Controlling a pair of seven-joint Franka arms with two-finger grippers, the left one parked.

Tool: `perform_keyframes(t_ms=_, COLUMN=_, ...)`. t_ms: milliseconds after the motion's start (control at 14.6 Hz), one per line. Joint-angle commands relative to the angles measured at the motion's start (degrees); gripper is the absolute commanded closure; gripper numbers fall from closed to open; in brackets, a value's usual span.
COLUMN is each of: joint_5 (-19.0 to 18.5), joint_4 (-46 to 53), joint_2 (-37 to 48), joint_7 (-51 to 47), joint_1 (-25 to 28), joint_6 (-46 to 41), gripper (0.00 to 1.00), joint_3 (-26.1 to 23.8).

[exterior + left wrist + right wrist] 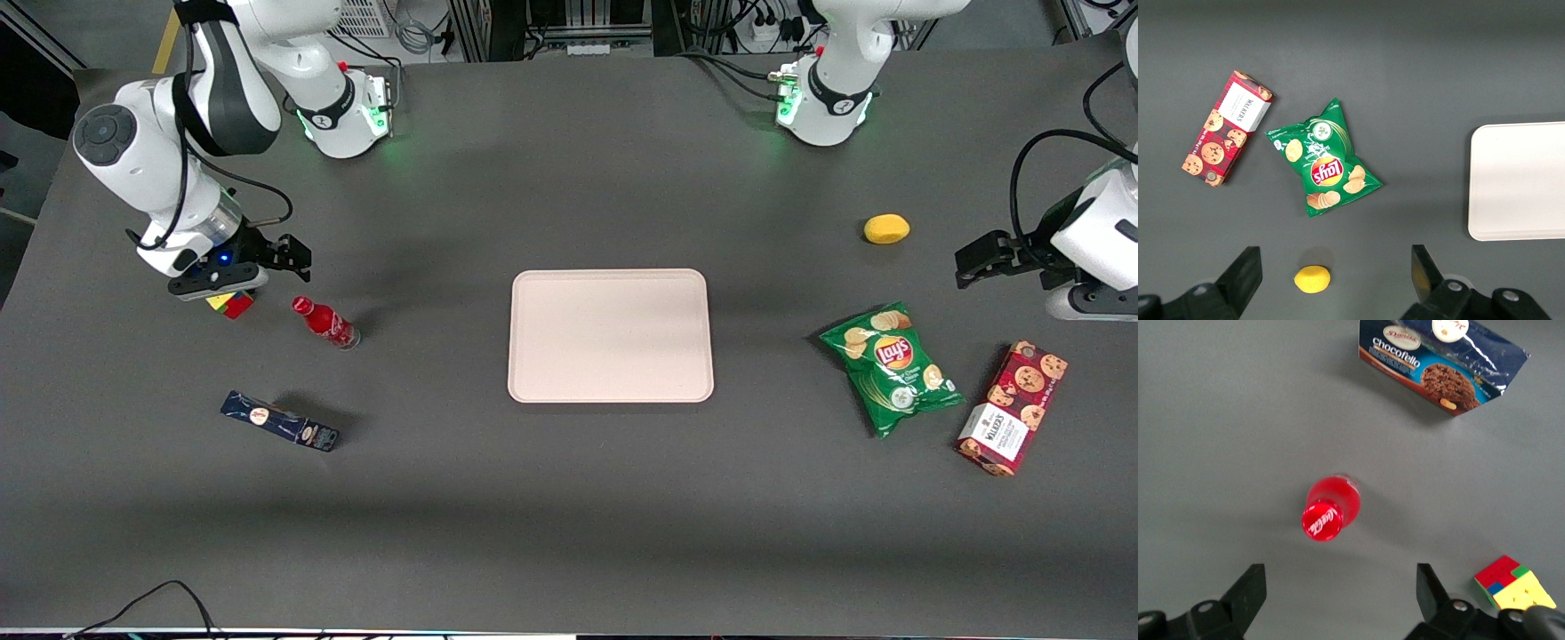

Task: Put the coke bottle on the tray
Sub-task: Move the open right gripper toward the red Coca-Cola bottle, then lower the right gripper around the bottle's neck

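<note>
Well apart from the fingers, toward the table's middle, lies the tray [611,335], bare and awaiting its load. Nearer the fingers stands the coke bottle [325,322], upright on the table, its red cap just ahead of the spread fingertips in the wrist view [1330,509]. Above it, and slightly farther from the front camera, hangs the gripper [267,262], fingers wide and holding nothing. Good practice, by judgement: centre the fingers on the bottle's body, descend straight, and close below the cap. A multicoloured cube [1513,582] sits just beside one finger and should be avoided.
</note>
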State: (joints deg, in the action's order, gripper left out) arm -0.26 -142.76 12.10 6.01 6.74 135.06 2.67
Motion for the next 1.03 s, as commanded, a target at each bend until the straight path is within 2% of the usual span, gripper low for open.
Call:
perform_keyframes(t_ms=0, joint_5=-0.27, joint_4=-0.76, joint_2=-3.57, joint_7=1.2, joint_1=-0.14, joint_6=6.07, gripper=0.0, joint_3=-0.03)
perform_keyframes(t_ms=206, joint_5=0.08, joint_4=-1.82, joint_2=-7.0, joint_7=0.94, joint_1=-0.14, joint_6=11.19, gripper=0.0, joint_3=-0.2)
perform_keyframes(t_ms=343, joint_5=0.35, joint_4=-1.9, joint_2=-7.79, joint_7=-0.72, joint_1=0.12, joint_6=11.72, gripper=0.0, joint_3=-0.47)
perform_keyframes(t_ms=480, joint_5=0.35, joint_4=-1.91, joint_2=-8.06, joint_7=-5.46, joint_1=0.38, joint_6=11.63, gripper=0.0, joint_3=-3.26)
perform_keyframes(t_ms=961, joint_5=0.35, joint_4=-1.91, joint_2=-10.08, joint_7=-4.95, joint_1=0.21, joint_6=12.16, gripper=0.0, joint_3=-3.89)
